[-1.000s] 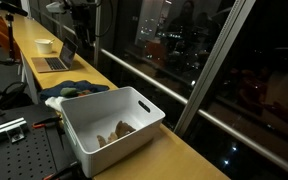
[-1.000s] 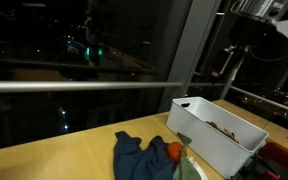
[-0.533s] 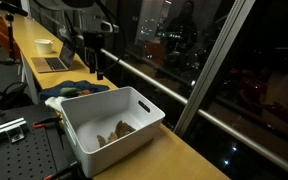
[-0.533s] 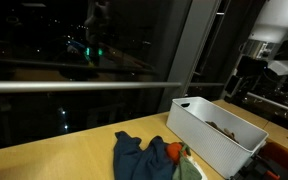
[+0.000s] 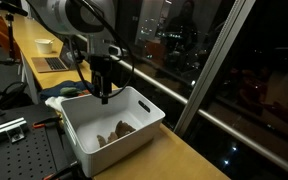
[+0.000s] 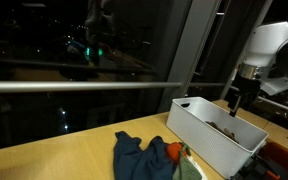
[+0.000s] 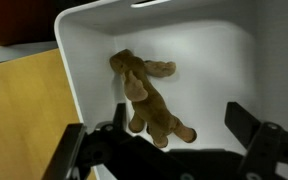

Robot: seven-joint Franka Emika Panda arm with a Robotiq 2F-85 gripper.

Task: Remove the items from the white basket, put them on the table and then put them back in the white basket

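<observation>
The white basket (image 5: 124,148) (image 6: 199,132) stands on the tan wooden table (image 5: 179,160) (image 6: 54,155). A brown plush toy (image 7: 147,95) (image 5: 115,132) lies alone on its floor. My gripper (image 7: 181,120) (image 5: 104,92) (image 6: 233,106) hangs open just above the basket's inside, with nothing between its fingers (image 7: 242,118). The plush lies below, toward the left finger. A dark blue cloth (image 6: 134,155) lies crumpled on the table beside the basket, with a pale cloth (image 6: 191,171) and a small orange piece (image 6: 174,152) next to it. In an exterior view the arm leaves most of the pile in sight.
A laptop (image 5: 54,61) and a pale cup (image 5: 44,45) sit farther along the table. A grey perforated board (image 5: 9,128) lies beside the table. A dark window with a rail (image 6: 84,86) runs along the table's far edge.
The arm has swung from farther along the table and come down over the basket. The jaws have opened wide.
</observation>
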